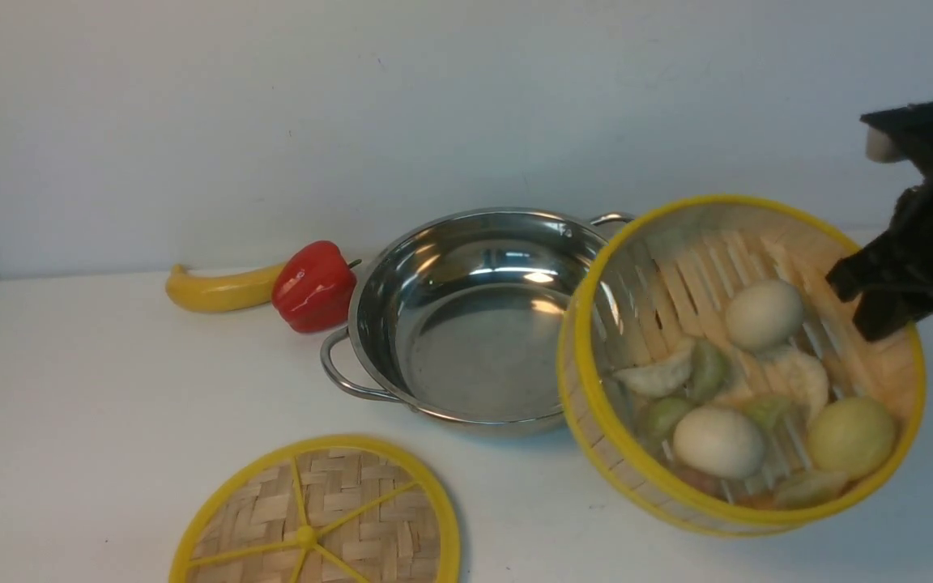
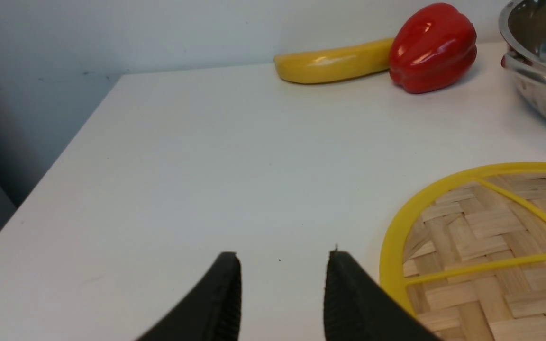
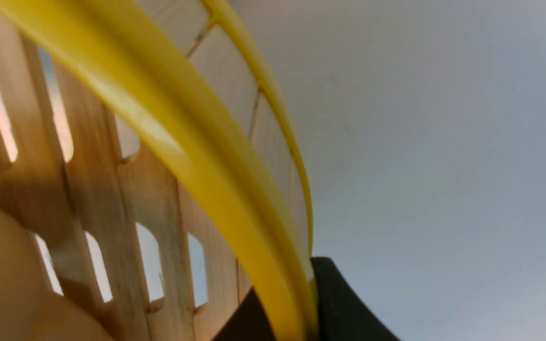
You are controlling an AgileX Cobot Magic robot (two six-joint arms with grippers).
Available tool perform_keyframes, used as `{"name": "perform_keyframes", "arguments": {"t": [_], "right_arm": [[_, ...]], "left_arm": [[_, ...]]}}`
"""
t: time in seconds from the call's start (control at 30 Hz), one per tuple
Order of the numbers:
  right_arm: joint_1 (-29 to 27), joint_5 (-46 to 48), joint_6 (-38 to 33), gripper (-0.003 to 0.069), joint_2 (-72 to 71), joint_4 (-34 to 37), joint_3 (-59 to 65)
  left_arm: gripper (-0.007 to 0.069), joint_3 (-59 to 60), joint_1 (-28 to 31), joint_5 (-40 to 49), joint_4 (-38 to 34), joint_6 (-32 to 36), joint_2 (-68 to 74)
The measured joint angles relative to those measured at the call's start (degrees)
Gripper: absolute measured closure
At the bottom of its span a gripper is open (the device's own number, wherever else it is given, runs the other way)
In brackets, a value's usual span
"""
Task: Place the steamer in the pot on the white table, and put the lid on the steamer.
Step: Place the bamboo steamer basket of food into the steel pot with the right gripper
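The lid [image 1: 314, 518] lies flat at the near left of the white table [image 1: 70, 405], knob up, its yellow spokes plain; the left wrist view alone shows the left gripper [image 2: 282, 258], its jaws parted by a moderate gap with nothing between them, poised over bare table just left of the lid [image 2: 491, 246]; this gripper does not appear in the front view.

Farther back on the right, the steamer [image 1: 578, 348] is tilted with its open side towards the near edge, carrying eggs [image 1: 764, 314] and dumplings [image 1: 661, 374]; the right gripper [image 1: 859, 304] grips its right wall; only the right wrist view shows the grip closely, the gripper [image 3: 301, 322] closed tight on the yellow rim, one finger inside and one outside; whether the steamer's lower edge touches the table cannot be told.

The pot [image 1: 475, 243] sits at mid-table with nothing in it, just left of the steamer, whose left rim overlaps it in the front view; at the far left a red pepper [image 1: 314, 285] lies beside the pot, a banana [image 1: 219, 290] touching it.
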Motion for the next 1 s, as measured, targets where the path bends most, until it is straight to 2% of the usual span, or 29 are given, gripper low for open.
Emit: {"name": "perform_keyframes", "arguments": {"t": [0.33,1.0], "right_arm": [[4.6,-0.1,1.2,0.0606,9.5,2.2,-13.6],[8.2,0.1,-1.7,0.0606,28.3,7.7,-38.7]], "left_arm": [[0.0383,0.0,0.0,0.0,0.0,0.0,0.0],[0.0383,0.0,0.0,0.0,0.0,0.0,0.0]]}}
